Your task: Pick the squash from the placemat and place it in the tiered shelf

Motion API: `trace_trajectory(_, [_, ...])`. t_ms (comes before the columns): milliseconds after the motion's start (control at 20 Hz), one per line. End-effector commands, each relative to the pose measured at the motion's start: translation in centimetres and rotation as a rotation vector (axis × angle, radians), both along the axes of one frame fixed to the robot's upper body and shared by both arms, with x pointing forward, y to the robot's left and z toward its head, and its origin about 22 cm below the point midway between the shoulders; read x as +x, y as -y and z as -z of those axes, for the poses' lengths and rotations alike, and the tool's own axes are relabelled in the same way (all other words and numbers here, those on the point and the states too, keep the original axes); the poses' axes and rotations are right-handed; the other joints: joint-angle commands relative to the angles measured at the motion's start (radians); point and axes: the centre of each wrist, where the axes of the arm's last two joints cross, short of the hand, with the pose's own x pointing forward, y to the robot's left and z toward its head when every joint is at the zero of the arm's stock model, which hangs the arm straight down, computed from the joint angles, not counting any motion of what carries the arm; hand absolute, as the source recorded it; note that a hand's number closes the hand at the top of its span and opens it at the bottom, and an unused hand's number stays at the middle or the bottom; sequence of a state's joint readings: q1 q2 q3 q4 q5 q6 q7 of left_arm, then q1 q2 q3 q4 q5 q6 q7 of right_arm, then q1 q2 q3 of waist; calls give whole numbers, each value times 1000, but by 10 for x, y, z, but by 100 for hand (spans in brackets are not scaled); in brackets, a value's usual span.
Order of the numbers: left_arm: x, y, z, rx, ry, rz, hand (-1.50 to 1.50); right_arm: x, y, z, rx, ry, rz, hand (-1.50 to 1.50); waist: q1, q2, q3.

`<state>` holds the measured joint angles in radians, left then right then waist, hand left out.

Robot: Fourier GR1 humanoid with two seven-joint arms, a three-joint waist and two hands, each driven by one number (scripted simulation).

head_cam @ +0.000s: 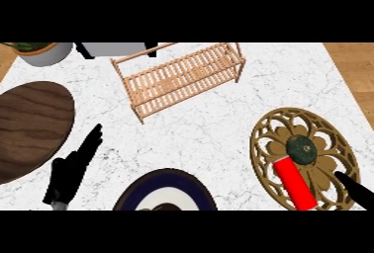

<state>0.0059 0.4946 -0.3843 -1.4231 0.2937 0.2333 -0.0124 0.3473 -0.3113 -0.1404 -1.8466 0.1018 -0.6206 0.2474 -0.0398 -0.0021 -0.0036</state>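
The squash (303, 149) is a dark green round thing lying on the gold openwork placemat (272, 129) at the right. The tiered shelf (182, 76) is a light wooden slatted rack at the top centre, with nothing on its slats. My right hand (356, 190) comes in at the lower right corner. Its straight fingers lie over the placemat's rim, below and to the right of the squash and apart from it. Open with fingers up, my left hand (73, 168) rests at the lower left, far from the squash.
A red cylinder (294, 183) lies on the placemat just below the squash. A dark round wooden board (29, 128) fills the left side. A navy and white plate (164, 195) sits at the bottom centre. A plant pot (40, 51) stands at the top left.
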Motion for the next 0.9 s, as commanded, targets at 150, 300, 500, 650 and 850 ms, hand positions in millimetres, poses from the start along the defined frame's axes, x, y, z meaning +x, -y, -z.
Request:
trace_trajectory(150, [13, 17, 0, -5, 2, 26, 0, -7, -9, -39, 0, -369, -106, -150, 42, 11, -3])
trace_trajectory(300, [19, 14, -8, -3, 19, 77, 0, -11, 11, -36, -195, -603, -23, -150, 69, 25, -8])
trace_trajectory(500, [20, 31, -5, -2, 25, 84, 0, 7, 15, -62, -290, -796, 98, -150, 97, 25, -8])
trace_trajectory(650, [32, 16, -15, 16, 16, 104, 0, 28, 1, -72, -312, -912, 148, -150, 100, 20, -3])
trace_trajectory(850, [26, 29, -4, 1, 7, 99, 0, 71, -32, -86, -280, -921, 102, -150, 101, 13, 0])
